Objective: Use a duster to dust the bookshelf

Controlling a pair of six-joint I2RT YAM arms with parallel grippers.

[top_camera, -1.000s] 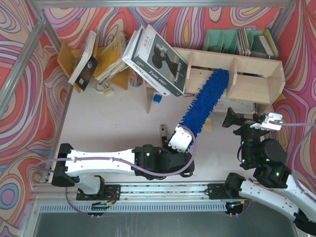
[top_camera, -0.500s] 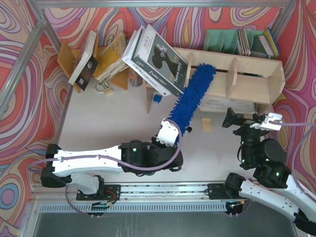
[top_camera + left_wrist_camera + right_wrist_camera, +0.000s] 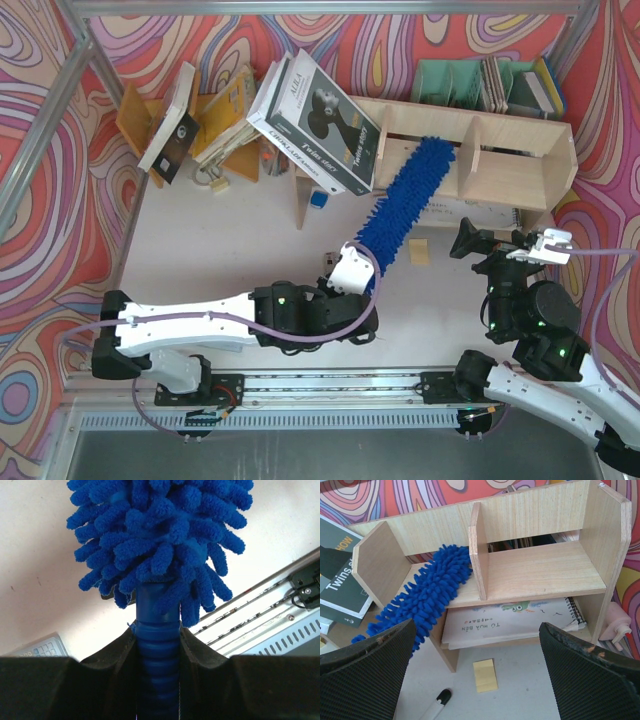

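One duster [image 3: 405,195]: handle clamped in left gripper [image 3: 157,647], head on bookshelf [image 3: 545,570]; right gripper [image 3: 477,667] wide apart.

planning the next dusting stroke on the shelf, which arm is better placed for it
Left. The left gripper is shut on the duster, whose head lies on the bookshelf board. The right gripper is open, empty, apart from it.
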